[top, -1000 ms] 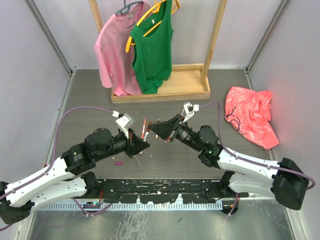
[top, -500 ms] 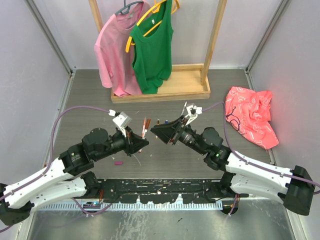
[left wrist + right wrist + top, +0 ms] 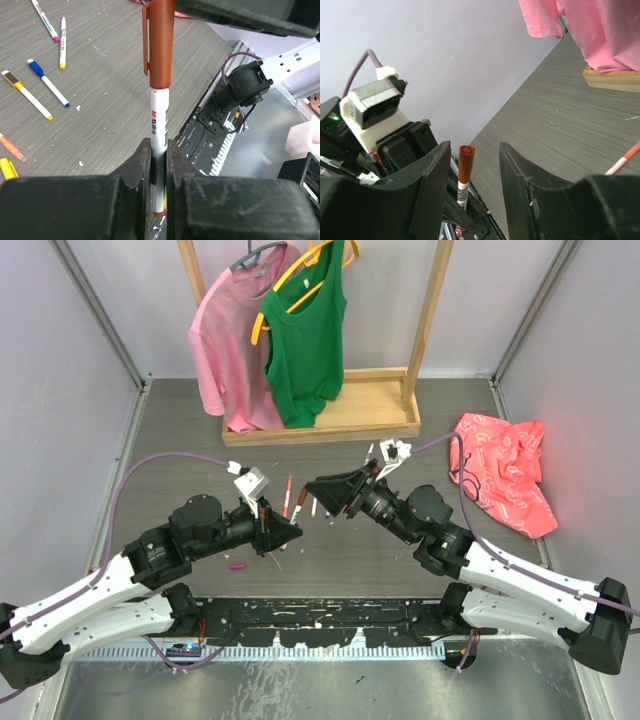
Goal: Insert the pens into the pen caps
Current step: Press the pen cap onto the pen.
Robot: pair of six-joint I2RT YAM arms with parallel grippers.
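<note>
One pen is in play. L gripper [image 3: 159,150] has its fingers pressed onto the lower barrel of a thin white plastic marker pen [image 3: 158,117], pinching it w/ the butt end just below the pads. It's held in the air over the grey table [image 3: 100,75], between the two arms. Long axis runs straight out from the L fingers, capped end pointing at the R gripper [image 3: 472,160]. The brown tubular plastic cap [image 3: 159,45], w/ side clip, looks fully seated on the tip. R fingers are spread either side of the cap, apart from it in the right wrist view. Judgement: insertion looks done, but R should close on the cap again to press it on w/o sideways drift, or a finger may snag the clip. L needs a firm pinch meanwhile.
</note>
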